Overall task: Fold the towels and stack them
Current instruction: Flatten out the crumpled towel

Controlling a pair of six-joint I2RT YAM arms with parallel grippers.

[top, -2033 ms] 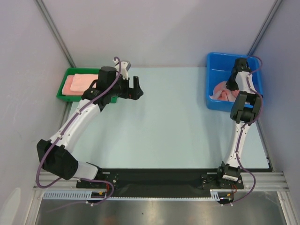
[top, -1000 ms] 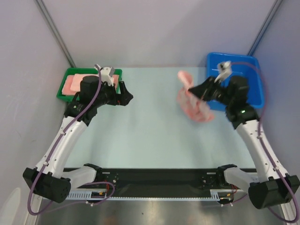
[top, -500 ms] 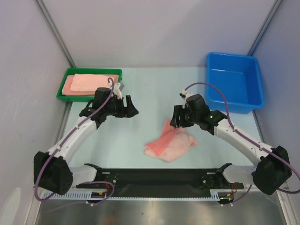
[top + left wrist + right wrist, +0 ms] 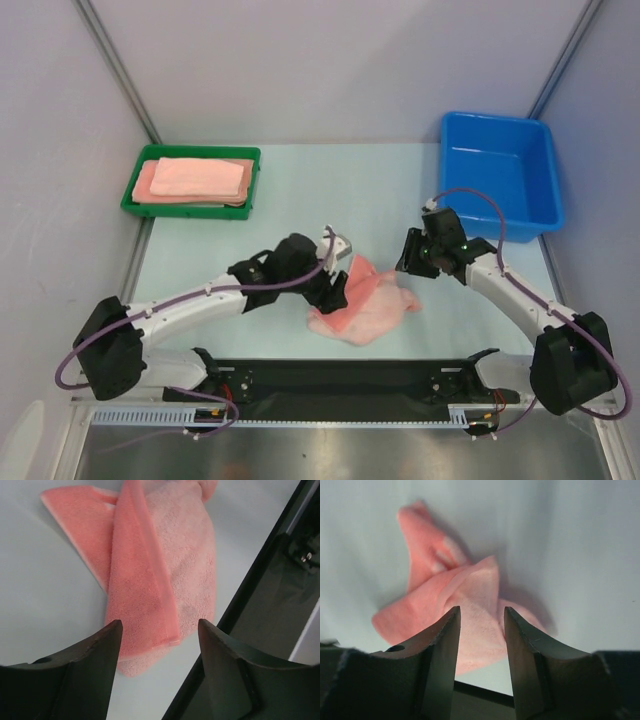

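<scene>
One crumpled pink towel [image 4: 365, 305] lies on the table [image 4: 330, 200], lower centre of the top view, just above the black rail [image 4: 340, 375]. Folded pink towels [image 4: 195, 178] sit in the green tray [image 4: 138, 198] at upper left, and the blue bin [image 4: 497, 175] is at upper right.

The left gripper [image 4: 336, 288] is at the towel's left edge with its jaws spread and nothing pinched. In its wrist view the hemmed band runs down the middle of the frame, straight toward the gap. The right gripper [image 4: 409, 254] hangs just upper right of the towel, apart from it. Its jaws are also parted and hold nothing, and a pointed cloth peak shows beyond them in its wrist view.

We judge the step to be spreading this towel flat before any fold. To do it well:
- The left gripper takes the hem corner near the bottom of its wrist frame. It should catch one layer only, since the flap is doubled there.
- The right gripper takes the pointed peak rather than the bunched middle.
- Both close fully before they pull.
- They pull apart toward frame left and frame right, keeping low.
- They drag the cloth a bit toward the upper frame, because it lies close to the rail.

If either gripper grabs two layers, we expect the cloth to stay bunched.
</scene>
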